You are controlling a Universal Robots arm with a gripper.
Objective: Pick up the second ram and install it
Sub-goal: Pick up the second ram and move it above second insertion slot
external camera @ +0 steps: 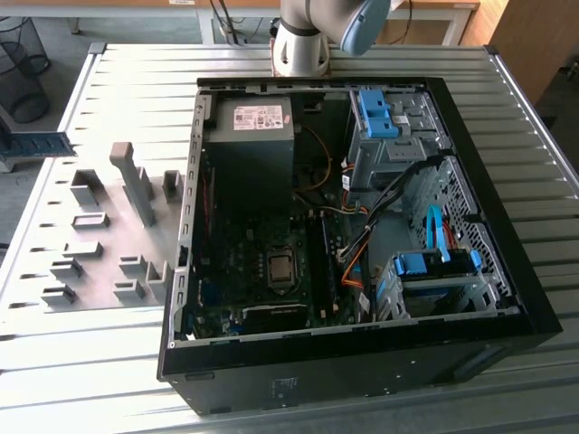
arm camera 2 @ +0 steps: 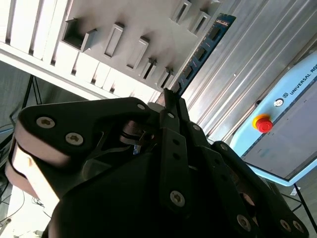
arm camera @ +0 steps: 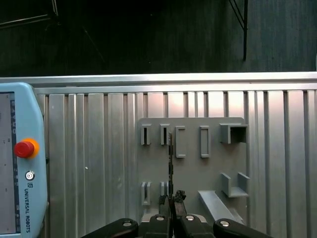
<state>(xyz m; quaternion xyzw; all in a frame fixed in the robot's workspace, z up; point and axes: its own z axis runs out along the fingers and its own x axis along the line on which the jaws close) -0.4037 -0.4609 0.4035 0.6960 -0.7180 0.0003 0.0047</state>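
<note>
Second ram (arm camera 2: 203, 49), pinched in my gripper (arm camera 2: 171, 99).
I am holding it edge-on near the fixture plate (arm camera: 190, 166); a steady, untwisted grip is advised.

We see a ribbed metal bench (external camera: 118, 81). An open black computer case (external camera: 534, 316) lies flat on it, towards the exterior view's right. Just beside the case, on that view's left, rests a grey fixture plate (external camera: 99, 244) with upright blocks. The arm's base (external camera: 298, 50) stands at the far edge. A light-blue pendant (arm camera: 20, 163) with a red button sits near the plate.
</note>
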